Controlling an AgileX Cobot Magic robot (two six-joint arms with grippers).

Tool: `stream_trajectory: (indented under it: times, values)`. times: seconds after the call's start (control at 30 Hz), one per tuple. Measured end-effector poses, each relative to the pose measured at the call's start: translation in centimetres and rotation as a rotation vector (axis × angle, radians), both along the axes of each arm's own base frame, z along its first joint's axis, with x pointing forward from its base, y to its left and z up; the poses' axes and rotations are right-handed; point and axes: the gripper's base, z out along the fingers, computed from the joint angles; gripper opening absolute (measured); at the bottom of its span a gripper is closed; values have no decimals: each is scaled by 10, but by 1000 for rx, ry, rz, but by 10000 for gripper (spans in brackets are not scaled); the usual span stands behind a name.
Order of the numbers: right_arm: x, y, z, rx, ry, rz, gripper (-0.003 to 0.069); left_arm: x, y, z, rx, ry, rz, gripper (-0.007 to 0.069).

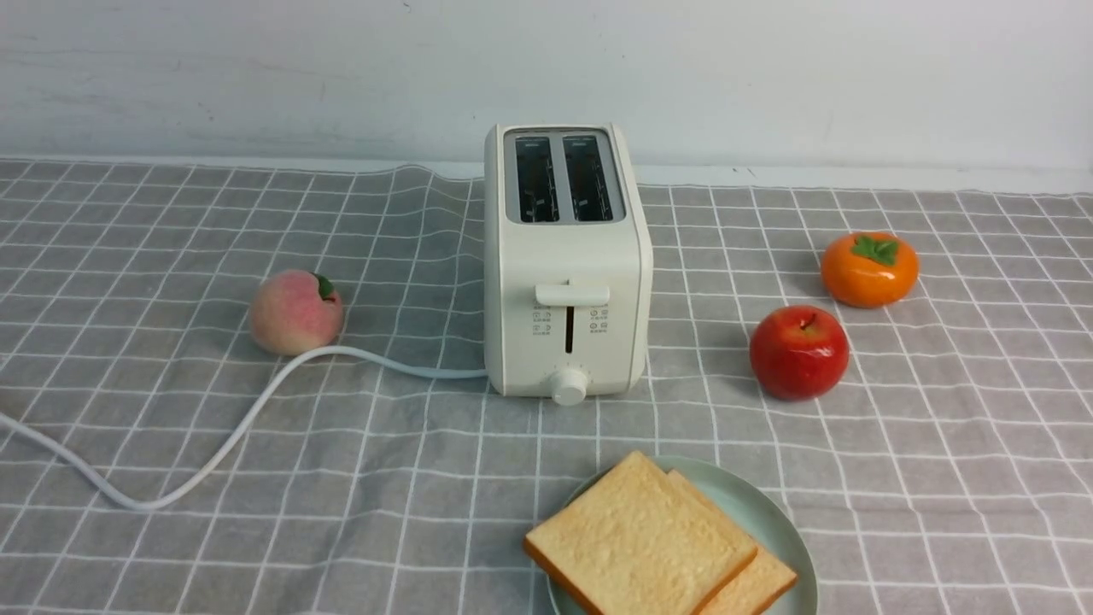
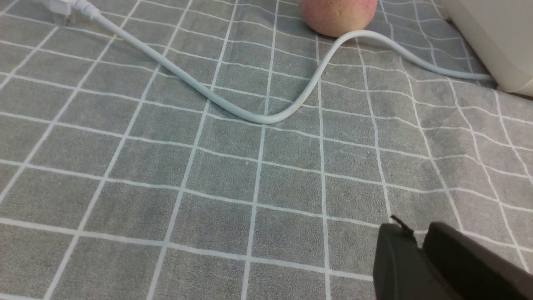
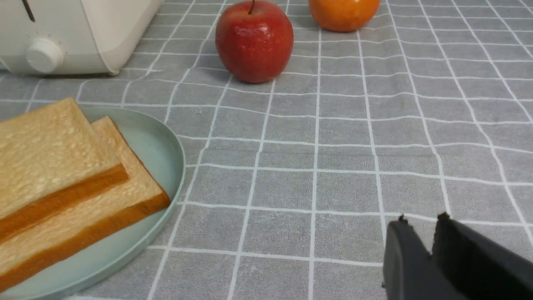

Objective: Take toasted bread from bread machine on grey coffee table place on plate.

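Note:
Two slices of toasted bread lie stacked on the plate at the near edge of the grey coffee table: the top slice partly covers the lower slice. Behind them stands the bread machine, both slots dark and empty, lever up. In the right wrist view the toasted bread and the plate lie well apart from my right gripper. It hangs over bare cloth, jaws nearly together and empty. My left gripper is also shut on nothing above the cloth. Neither arm shows in the front view.
A peach sits left of the toaster, touching its white cord, which snakes to the table's left edge. A red apple and an orange persimmon stand to the toaster's right. A white wall runs behind the table.

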Motion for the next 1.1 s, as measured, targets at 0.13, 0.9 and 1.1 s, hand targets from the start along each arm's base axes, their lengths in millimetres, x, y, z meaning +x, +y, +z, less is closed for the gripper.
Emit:
stream_trajectory:
  times: [0.13,0.9,1.1]
  values:
    - [0,0,0,6,1,1,125,0,0,0,0,-1,0,89]
    - [0,0,0,9,2,1,149,0,0,0,0,0,0,92]
    - [0,0,0,9,2,1,160,0,0,0,0,0,0,96]
